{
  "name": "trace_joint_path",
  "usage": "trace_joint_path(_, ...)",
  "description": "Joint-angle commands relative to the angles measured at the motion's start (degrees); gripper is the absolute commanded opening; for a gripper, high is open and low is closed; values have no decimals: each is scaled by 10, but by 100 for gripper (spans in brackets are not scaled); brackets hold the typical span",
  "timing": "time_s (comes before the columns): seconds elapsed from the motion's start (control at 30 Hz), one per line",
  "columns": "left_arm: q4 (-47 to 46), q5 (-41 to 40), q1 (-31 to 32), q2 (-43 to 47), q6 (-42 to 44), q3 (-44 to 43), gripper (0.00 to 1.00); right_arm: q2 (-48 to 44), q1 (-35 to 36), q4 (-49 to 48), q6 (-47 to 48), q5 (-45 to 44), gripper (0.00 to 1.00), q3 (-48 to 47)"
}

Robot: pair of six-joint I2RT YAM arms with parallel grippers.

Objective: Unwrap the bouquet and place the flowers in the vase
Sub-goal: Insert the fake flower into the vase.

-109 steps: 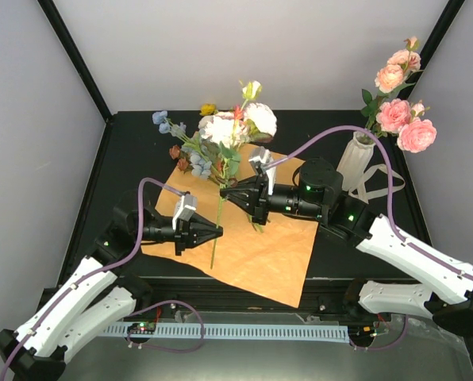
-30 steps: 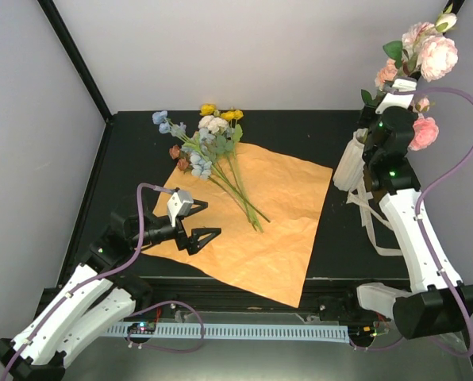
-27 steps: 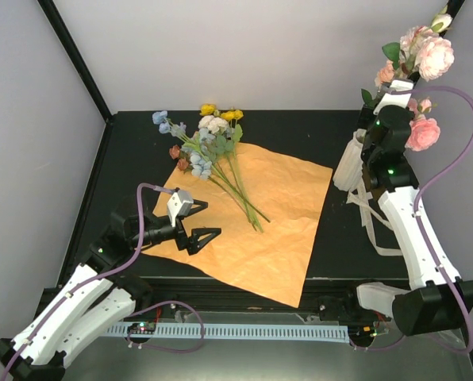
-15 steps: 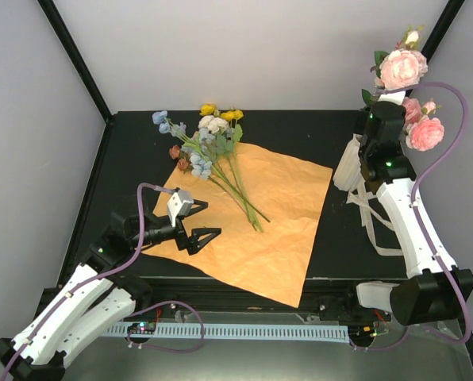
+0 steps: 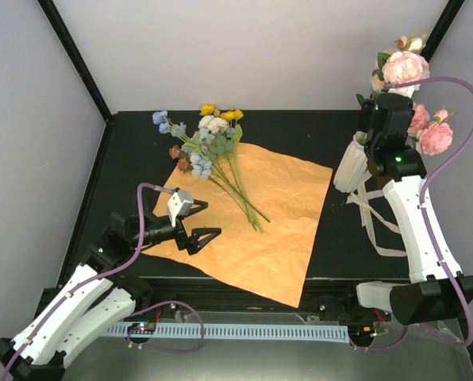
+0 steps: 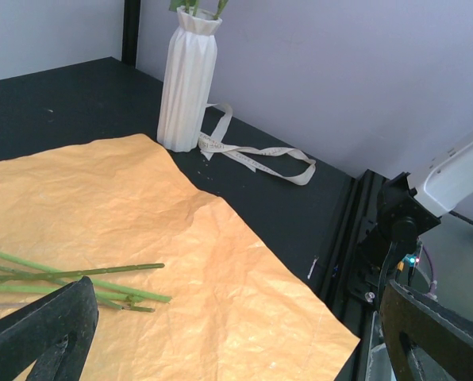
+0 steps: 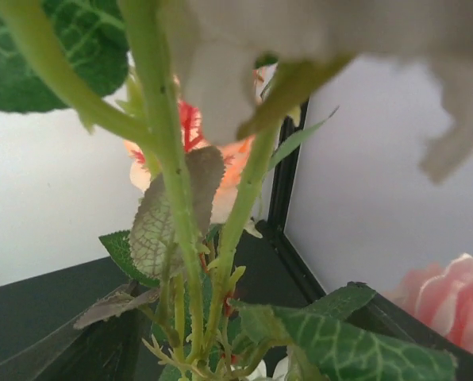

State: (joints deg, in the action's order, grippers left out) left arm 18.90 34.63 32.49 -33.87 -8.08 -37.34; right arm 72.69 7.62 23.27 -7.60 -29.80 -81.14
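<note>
The left fingers (image 5: 208, 234) stand wide open and empty, high over the near left part of the orange paper (image 5: 276, 230), which lies spread flat on the black worktop (image 5: 133, 151). A loose bunch of flowers (image 5: 209, 139), in blue, cream, yellow and dark red, lies at the paper's far left corner, blooms partly on the bare worktop and stems (image 6: 70, 278) trailing across the sheet. The vase (image 5: 350, 163) stands upright at the right rear, just off the paper's far right corner, with pink roses (image 5: 407, 67) rising above it. The cream ribbon (image 5: 375, 222) lies loose on the worktop beside its base. The right arm (image 5: 411, 214) reaches up beside the vase. Its fingers are half covered by stems and leaves, partly open, though whether they are opening or closing cannot be told.
</note>
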Motion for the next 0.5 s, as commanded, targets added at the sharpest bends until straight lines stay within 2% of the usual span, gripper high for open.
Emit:
trace_joint_path(0.0,7,-8,3,-2,7,-3,99,12,-3,59,-23,-8,70,-24)
trace_joint_path(0.3,6,-7,3,-2,7,-3,99,52,-4,146,-38,-8,73,-50)
trace_joint_path(0.47,7,-6,3,-3,6,-4,99,91,-3,204,-45,3,75,-99)
